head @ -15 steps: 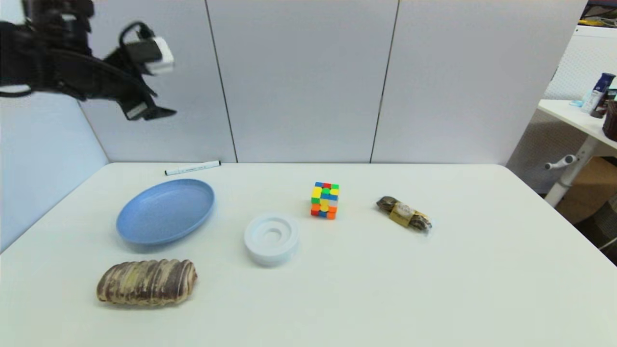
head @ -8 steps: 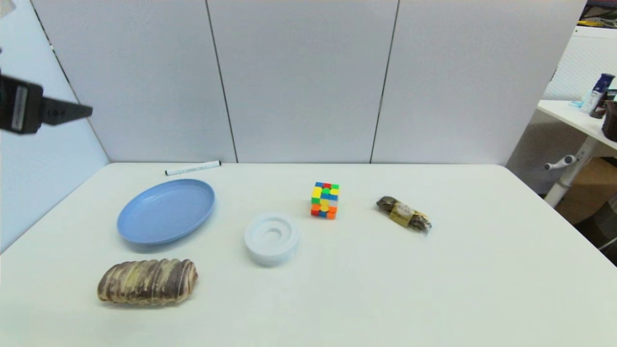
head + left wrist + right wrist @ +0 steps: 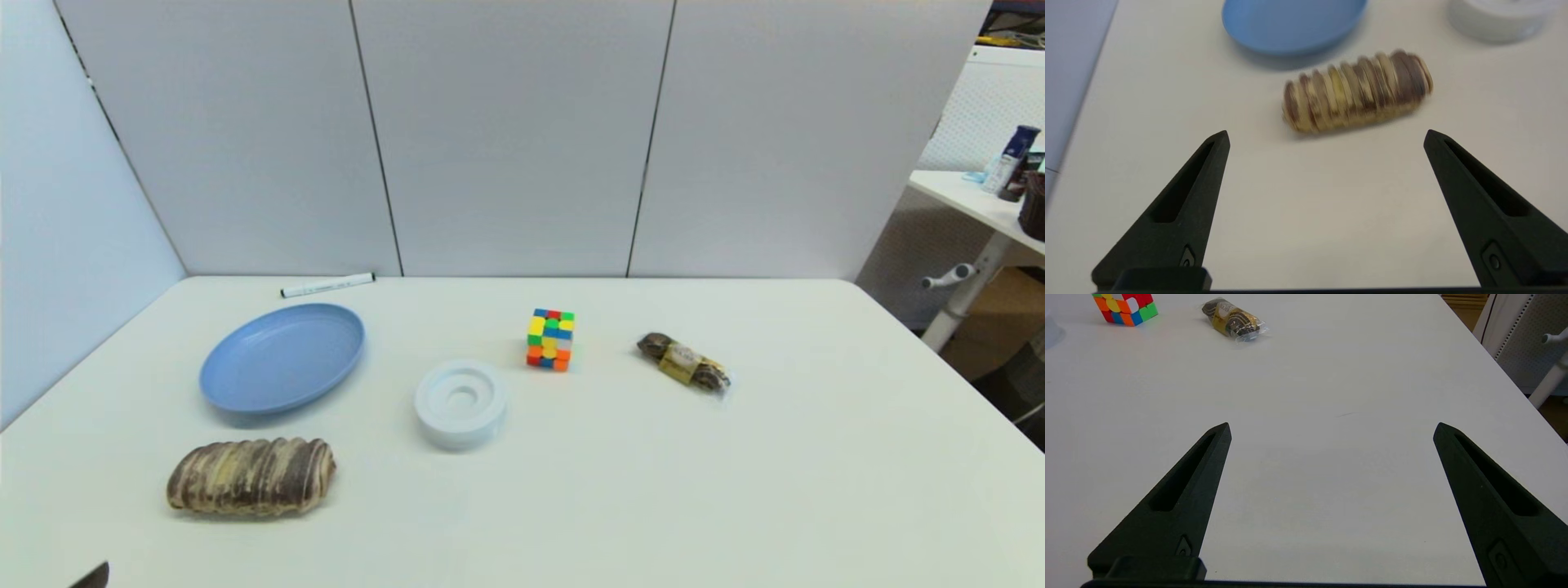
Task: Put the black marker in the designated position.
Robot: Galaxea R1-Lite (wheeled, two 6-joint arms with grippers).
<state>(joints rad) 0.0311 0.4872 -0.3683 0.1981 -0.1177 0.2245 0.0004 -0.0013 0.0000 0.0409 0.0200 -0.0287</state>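
Left gripper (image 3: 1326, 136): fingers spread wide, holding nothing, low over the table's (image 3: 735, 490) near left corner; only a dark tip shows at the head view's lower edge. Directly beyond its fingertips lies a brown-and-cream striped bread loaf (image 3: 1357, 90), apart from both fingers (image 3: 1180, 208).

Right gripper (image 3: 1331, 430): fingers likewise spread wide and holding nothing, over bare white tabletop toward the near right side; out of the head view.

Blue plate (image 3: 282, 358): left half of the table, just behind the loaf (image 3: 251, 476), not touching it.

Black marker (image 3: 327, 285): white barrel, dark tips, lying flat along the far edge of the table, left of centre, close to the back wall panels and just behind the plate's far rim, untouched by either gripper.

White round holder (image 3: 461, 403): near the table's centre, right of the plate.

Colour puzzle cube (image 3: 550, 338): behind and right of the holder.

Wrapped snack packet (image 3: 684, 362): right of the cube, lying at a slant.
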